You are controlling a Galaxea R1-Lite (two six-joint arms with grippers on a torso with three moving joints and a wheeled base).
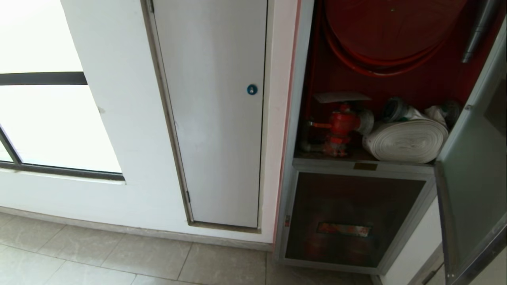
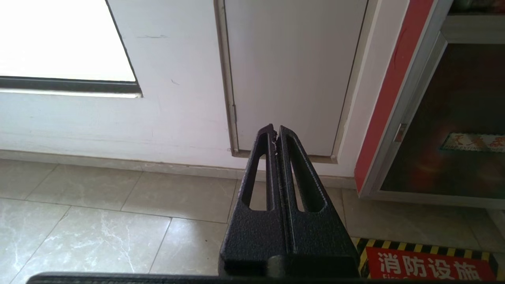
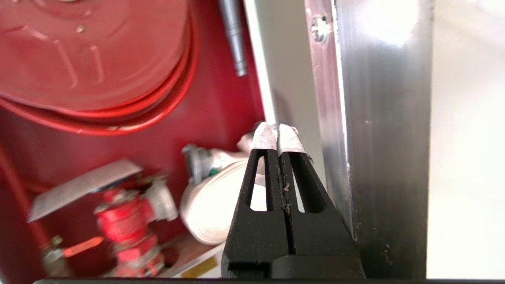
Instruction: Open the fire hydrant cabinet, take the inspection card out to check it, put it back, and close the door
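Door [image 1: 471, 190] open; inspection card [image 1: 341, 97] lying atop valve [image 1: 341, 126], ungrabbed. Right end effector [image 3: 278, 136] closed, empty, beside door frame. Left end effector [image 2: 275, 136] closed, parked.

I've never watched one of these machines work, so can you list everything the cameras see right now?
fire hydrant cabinet: one, silver frame, red inside, open
door: one, glass, swung open rightward
hose reel: one, red, top
valve: one, red, lower shelf
inspection card: one, pale grey, lying on valve
rolled hose: one, white, beside valve
nozzle: one, grey, upper right
lower panel: one, dark, below shelf
grey panel: one, blue lock
window: one, left
right gripper: shut, by door edge
left gripper: shut, parked low
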